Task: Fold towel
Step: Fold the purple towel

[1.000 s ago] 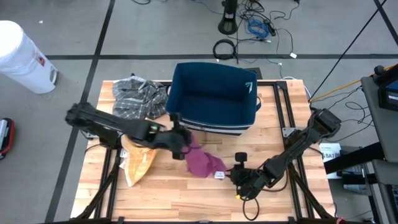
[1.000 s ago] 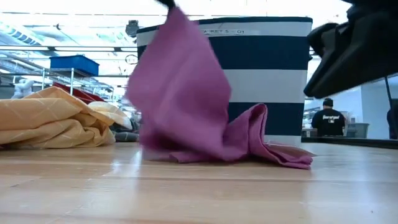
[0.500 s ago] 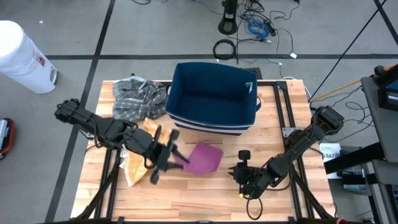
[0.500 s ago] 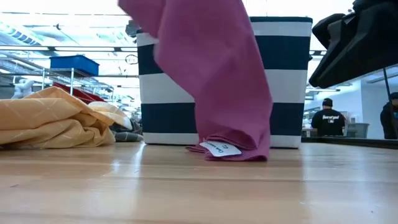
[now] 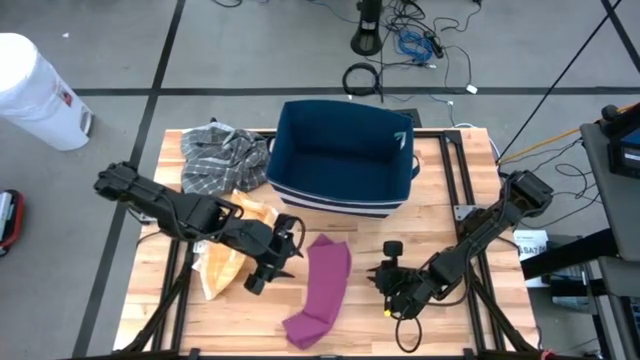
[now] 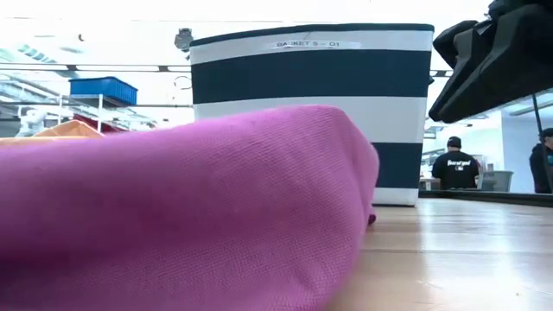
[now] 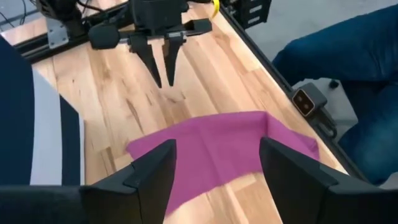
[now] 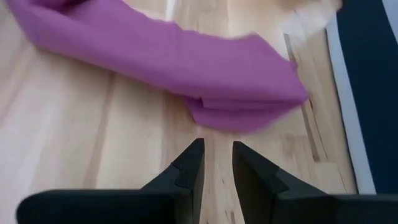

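The magenta towel (image 5: 320, 290) lies on the table as a long, loosely bunched strip running from near the basket toward the near edge. It fills the low view (image 6: 173, 207) close up. My left gripper (image 5: 288, 250) is open just left of the towel's far end. In the left wrist view its fingers stand apart above the towel (image 7: 217, 152) without touching it. My right gripper (image 5: 382, 275) hovers to the right of the towel, empty, with only a narrow gap between its fingers (image 8: 193, 168). The towel's far end (image 8: 249, 93) lies just ahead of it.
A navy and white striped basket (image 5: 345, 150) stands at the table's far middle. A grey plaid cloth (image 5: 220, 155) lies at the far left and a yellow cloth (image 5: 225, 262) under my left arm. A person (image 6: 455, 166) stands in the room behind the table.
My left gripper has swung the hanging towel away from the basket toward the near edge. The towel has come out of its hold and dropped. It now lies stretched out on the table, its near end close to the low camera.
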